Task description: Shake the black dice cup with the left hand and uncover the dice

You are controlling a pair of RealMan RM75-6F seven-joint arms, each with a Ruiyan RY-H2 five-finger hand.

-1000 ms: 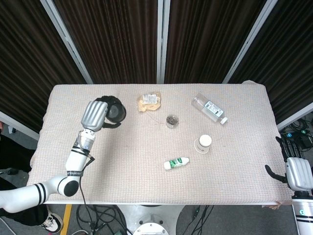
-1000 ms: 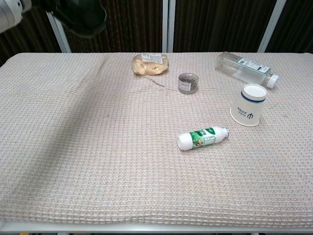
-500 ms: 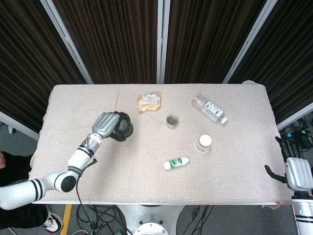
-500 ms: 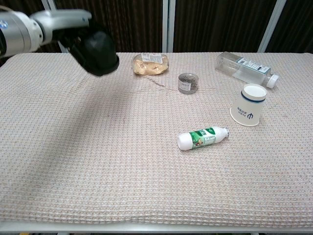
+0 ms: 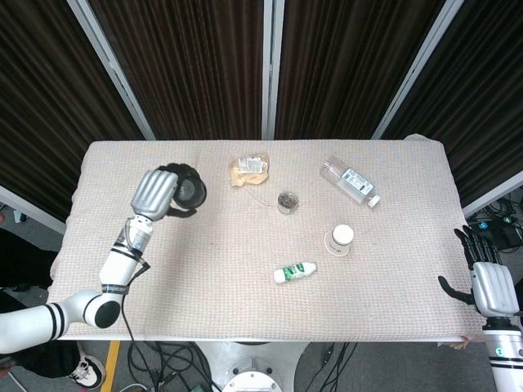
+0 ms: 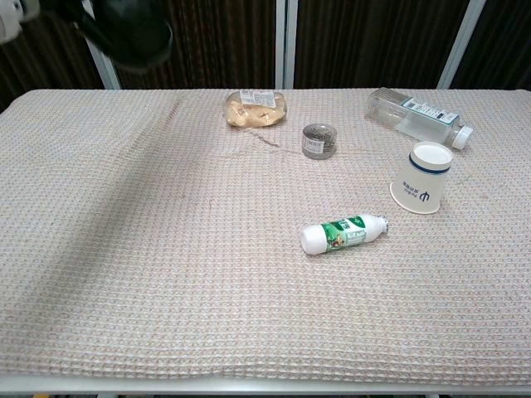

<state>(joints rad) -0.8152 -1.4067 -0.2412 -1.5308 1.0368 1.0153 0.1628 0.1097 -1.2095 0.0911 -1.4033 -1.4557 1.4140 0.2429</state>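
Above table (image 5: 245,269), left hand (image 5: 155,193) grips dice cup (image 5: 188,188)

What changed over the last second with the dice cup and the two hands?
The left hand kept its grip on the black dice cup, swung it toward the table's middle and lower, then carried it back up and out again. The right hand stayed off the table edge; bottles, paper cup and snack bag did not move.

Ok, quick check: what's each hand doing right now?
Left hand: holds the black dice cup, lifted above the table.
Right hand: holds nothing, fingers apart, off the table's right edge.
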